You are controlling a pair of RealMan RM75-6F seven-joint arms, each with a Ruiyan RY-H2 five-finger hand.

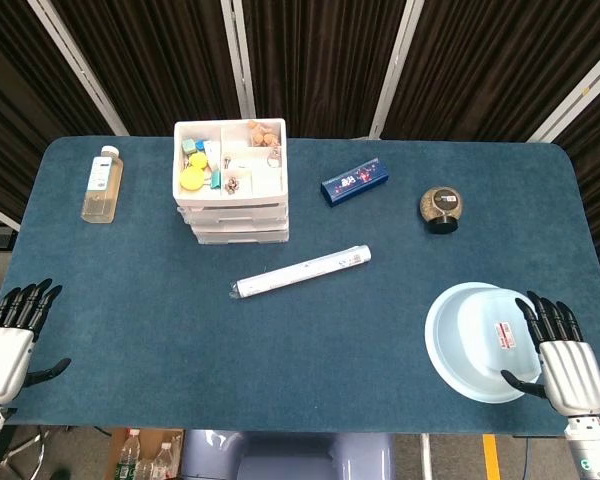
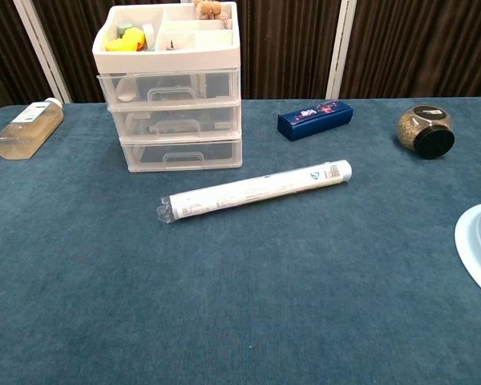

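Pale blue round plastic bowl [image 1: 472, 340] at 3 o'clock | my right hand [image 1: 563, 360] near it, fingers spread, empty | left hand [image 1: 8, 340] idle, fingers apart | step: pre-grasp, I judge; next needs fingers reaching the rim.

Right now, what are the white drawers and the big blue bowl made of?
The drawer unit looks like plastic: glossy white frame, see-through drawer fronts showing things inside. The light blue bowl, upside down beside the right hand, also seems to be plastic, smooth with a soft sheen, though the look leaves that open.

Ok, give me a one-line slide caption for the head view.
Both hands, left and right, open at the blue table's near edge, the right beside an upturned pale-blue bowl.
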